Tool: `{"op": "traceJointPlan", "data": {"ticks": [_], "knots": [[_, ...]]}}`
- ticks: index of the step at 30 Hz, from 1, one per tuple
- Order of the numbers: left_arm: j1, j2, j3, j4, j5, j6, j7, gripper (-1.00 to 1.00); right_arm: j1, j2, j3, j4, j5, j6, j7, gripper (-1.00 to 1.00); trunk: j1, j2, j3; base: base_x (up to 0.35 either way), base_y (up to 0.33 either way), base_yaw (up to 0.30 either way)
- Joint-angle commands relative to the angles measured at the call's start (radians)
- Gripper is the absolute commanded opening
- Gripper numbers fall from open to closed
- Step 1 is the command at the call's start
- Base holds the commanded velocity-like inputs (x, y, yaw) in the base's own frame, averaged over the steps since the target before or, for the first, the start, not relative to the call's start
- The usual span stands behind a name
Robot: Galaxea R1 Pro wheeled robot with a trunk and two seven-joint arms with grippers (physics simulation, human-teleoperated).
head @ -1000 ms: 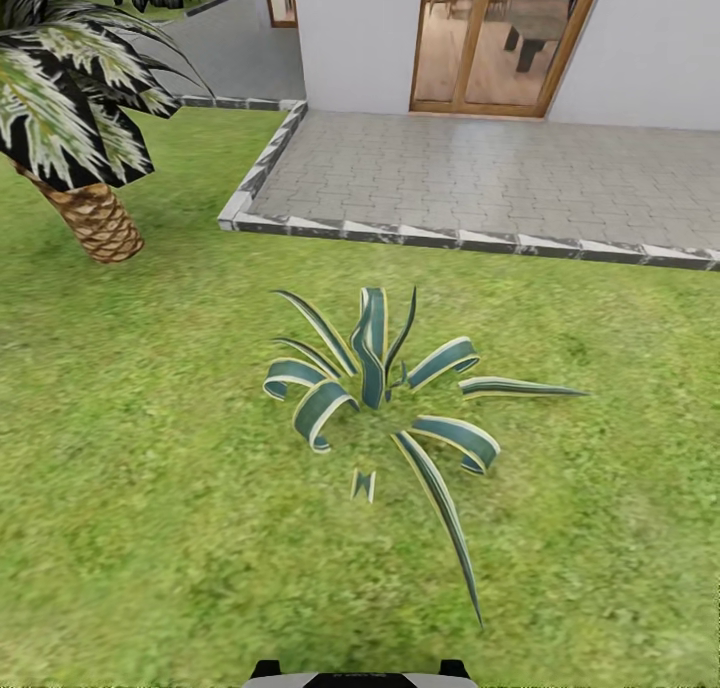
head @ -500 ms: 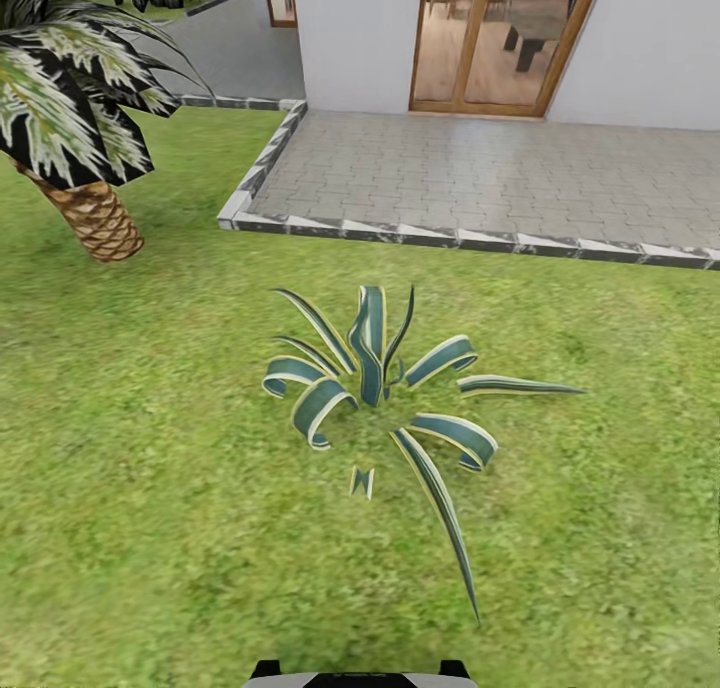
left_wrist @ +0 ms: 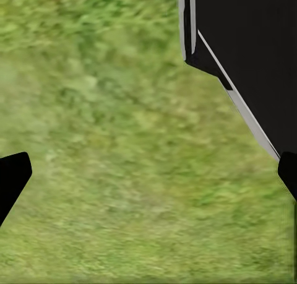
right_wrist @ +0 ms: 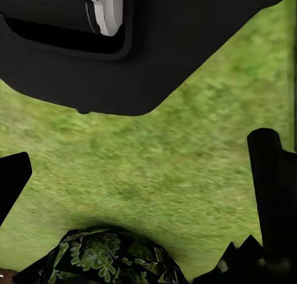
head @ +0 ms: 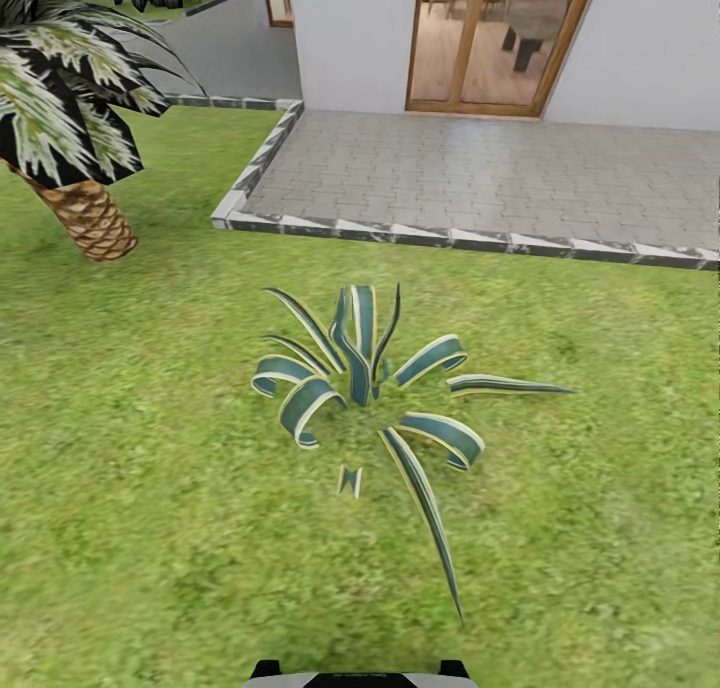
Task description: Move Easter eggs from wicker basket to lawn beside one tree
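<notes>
The lawn (head: 150,488) is seen across most of the head view, mottled green and flat, running up to a stone kerb (head: 450,238). Beyond the kerb a grey paved patio (head: 500,173) is laid against a white house wall (head: 350,38), in which a wood-framed glass door (head: 490,38) is set. A grey path (head: 225,53) is seen beside the house.

At the upper left a palm (head: 85,213) is rooted in the grass, its scaly brown trunk leaning, its dark, white-streaked fronds spread above. Near the middle of the grass a low plant (head: 365,378) with curling blue-green, cream-edged blades is spread; one long blade is stretched toward the robot. The robot's base (head: 355,676) is cut by the lower edge.

In the left wrist view grass (left_wrist: 124,160) is seen under the left gripper (left_wrist: 151,176), with dark robot bodywork (left_wrist: 247,55) alongside. Its fingers (left_wrist: 12,176) are held well apart with nothing between them.

In the right wrist view grass (right_wrist: 161,166) is seen under the right gripper (right_wrist: 142,179), its fingers (right_wrist: 12,176) likewise spread and empty. A black housing (right_wrist: 136,43) is overhead, and a dark leafy crown (right_wrist: 105,256) lies at the frame edge.

No eggs or basket are noted in these views.
</notes>
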State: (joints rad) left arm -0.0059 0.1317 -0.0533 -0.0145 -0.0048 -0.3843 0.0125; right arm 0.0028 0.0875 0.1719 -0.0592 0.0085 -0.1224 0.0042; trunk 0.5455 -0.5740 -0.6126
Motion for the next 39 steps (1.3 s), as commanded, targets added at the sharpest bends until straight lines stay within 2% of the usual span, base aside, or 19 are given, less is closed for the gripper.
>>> {"op": "traceJointPlan", "data": {"ticks": [1,39], "knots": [[0.0,0.0,-0.005,0.001,0.0,-0.004,0.001,1.0,0.0,0.0,0.003,-0.001,0.001,-0.002,0.0,1.0,0.0,-0.001,-0.001,-0.001,-0.252,0.0],[0.0,0.0,-0.005,0.001,-0.001,-0.004,0.001,1.0,0.0,0.0,0.003,-0.001,0.001,-0.002,0.0,1.0,0.0,-0.001,-0.001,0.0,-0.277,0.0]]}}
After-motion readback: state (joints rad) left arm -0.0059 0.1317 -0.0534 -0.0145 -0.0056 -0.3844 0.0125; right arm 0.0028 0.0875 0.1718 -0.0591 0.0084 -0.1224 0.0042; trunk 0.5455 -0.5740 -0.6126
